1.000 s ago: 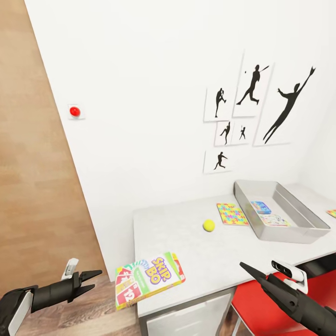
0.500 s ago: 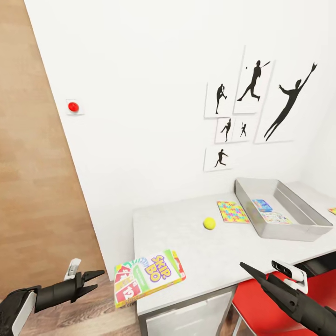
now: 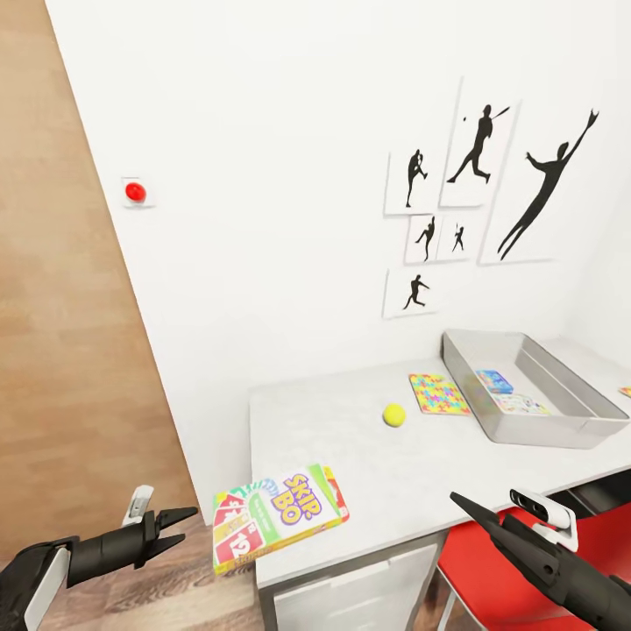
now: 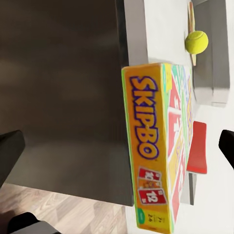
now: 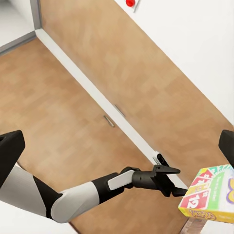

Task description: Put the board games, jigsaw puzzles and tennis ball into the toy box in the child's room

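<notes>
**A game box sits at the counter's edge**

From the head: The counter [image 3: 386, 464] is pale and stands by a white wall with black baseball player pictures [image 3: 478, 175]. A game box [image 3: 279, 517] with "SKIP-BO" on it lies at the near corner and sticks out past the edge. A yellow ball [image 3: 394, 414] rests in the middle of the counter. A bright puzzle [image 3: 437, 393] lies flat, just beside the toy box [image 3: 570, 422]. Two more games [image 3: 508, 393] lie inside the toy box. The left pincer [image 3: 173, 528] is spread, near the game box but not touching it. The right pincer [image 3: 464, 508] hangs over the near edge; I cannot tell if it is spread. A red chair [image 3: 499, 570] is under it.

From the left wrist: The game box [image 4: 161, 146] is straight ahead, between the spread fingers [image 4: 9, 156]. The ball [image 4: 196, 42] is farther off.

From the right wrist: The left pincer [image 5: 176, 183] is spread, close to the game box [image 5: 209, 195], over the wood floor [image 5: 63, 97].
</notes>
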You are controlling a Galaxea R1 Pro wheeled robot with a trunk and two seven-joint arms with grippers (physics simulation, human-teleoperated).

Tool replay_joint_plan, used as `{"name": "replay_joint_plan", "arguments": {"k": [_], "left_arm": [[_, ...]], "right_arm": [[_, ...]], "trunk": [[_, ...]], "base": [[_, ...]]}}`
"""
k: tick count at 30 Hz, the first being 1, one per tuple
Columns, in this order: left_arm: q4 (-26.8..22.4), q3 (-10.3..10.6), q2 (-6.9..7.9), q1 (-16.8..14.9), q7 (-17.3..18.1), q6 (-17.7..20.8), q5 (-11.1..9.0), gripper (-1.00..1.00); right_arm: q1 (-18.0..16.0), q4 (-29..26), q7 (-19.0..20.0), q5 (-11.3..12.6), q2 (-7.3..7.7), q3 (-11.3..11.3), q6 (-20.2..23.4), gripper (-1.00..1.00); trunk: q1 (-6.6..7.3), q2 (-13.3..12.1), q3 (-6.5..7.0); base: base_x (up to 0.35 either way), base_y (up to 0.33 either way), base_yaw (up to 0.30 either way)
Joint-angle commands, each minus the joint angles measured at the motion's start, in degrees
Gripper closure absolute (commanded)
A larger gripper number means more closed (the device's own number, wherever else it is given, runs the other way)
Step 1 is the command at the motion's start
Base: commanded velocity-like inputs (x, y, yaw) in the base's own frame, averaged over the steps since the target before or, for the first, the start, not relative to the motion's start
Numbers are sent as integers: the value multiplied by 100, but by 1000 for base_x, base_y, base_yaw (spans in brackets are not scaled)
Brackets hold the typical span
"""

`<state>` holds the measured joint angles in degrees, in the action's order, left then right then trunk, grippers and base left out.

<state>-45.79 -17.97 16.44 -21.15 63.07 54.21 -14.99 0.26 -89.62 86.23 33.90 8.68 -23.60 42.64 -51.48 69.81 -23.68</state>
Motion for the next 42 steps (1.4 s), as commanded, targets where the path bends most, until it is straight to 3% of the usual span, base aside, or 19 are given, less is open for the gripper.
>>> {"name": "replay_joint_plan", "arguments": {"k": [1,20,32,42], "left_arm": [[0,-4,0,-3,13,29,-4,-100],[-38,8,-9,-3,13,28,-4,-100],[-44,341,-6,-3,20,27,-14,-100],[-44,378,-2,-3,21,25,-15,-100]], "right_arm": [[1,-3,1,20,2,0,58,-100],[1,-3,-1,20,2,4,43,-100],[1,-3,-1,20,2,3,38,-100],[1,-3,-1,20,2,-3,34,-100]], "trunk": [[0,3,-5],[0,3,-5],[0,3,-5],[0,3,-5]], "base": [[0,0,0],[0,-84,0],[0,-14,0],[0,0,0]]}}
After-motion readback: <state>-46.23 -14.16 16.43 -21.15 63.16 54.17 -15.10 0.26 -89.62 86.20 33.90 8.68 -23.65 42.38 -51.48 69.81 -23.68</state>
